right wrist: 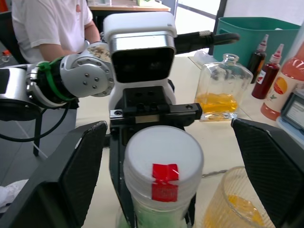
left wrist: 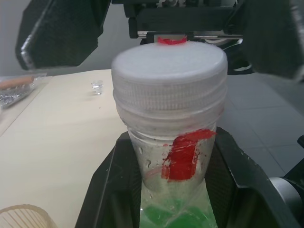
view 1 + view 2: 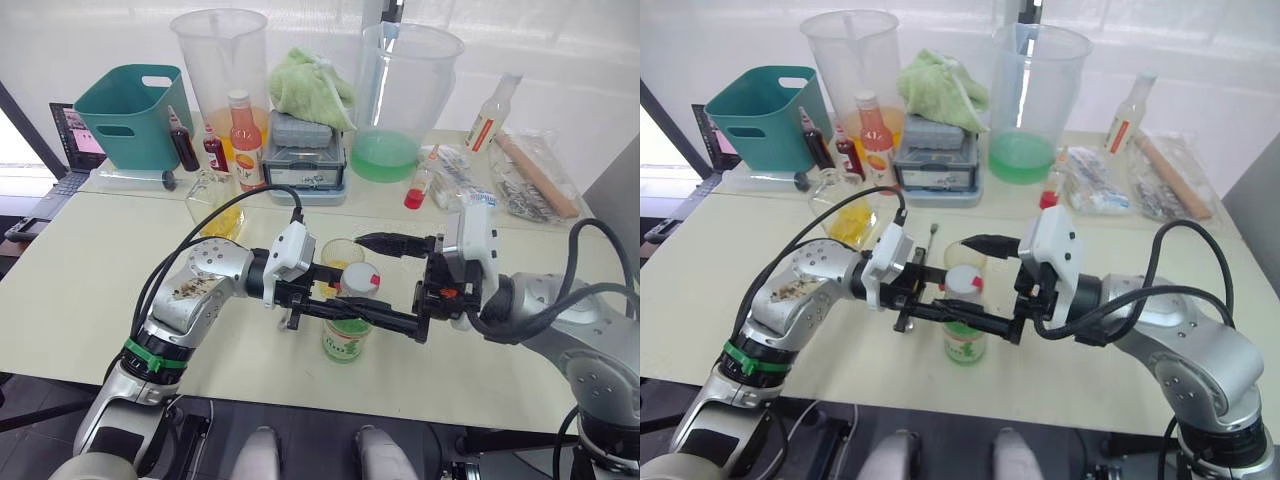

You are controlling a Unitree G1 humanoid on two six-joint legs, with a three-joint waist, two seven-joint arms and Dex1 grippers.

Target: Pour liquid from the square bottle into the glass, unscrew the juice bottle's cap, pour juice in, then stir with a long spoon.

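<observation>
The juice bottle (image 3: 346, 338) stands upright near the table's front edge, with its white cap (image 3: 360, 278) and red mark screwed on. My left gripper (image 3: 333, 300) is shut on the juice bottle just under the cap. My right gripper (image 3: 347, 282) comes in from the right, open. Its fingers (image 1: 71, 171) stand wide on either side of the cap and do not touch it. The glass (image 3: 338, 252) stands just behind the bottle, with yellow liquid at its bottom. The square bottle (image 3: 213, 203) sits further back on the left. The long spoon (image 3: 933, 235) lies beside the glass.
Along the back stand a teal bin (image 3: 130, 115), two big measuring jugs (image 3: 220, 60) (image 3: 405, 100), a pink-orange bottle with a whitish cap (image 3: 245, 140), a grey box (image 3: 305, 150) under a green cloth, and a slim bottle (image 3: 490, 115). A person in a white shirt (image 1: 52, 23) is beyond the table.
</observation>
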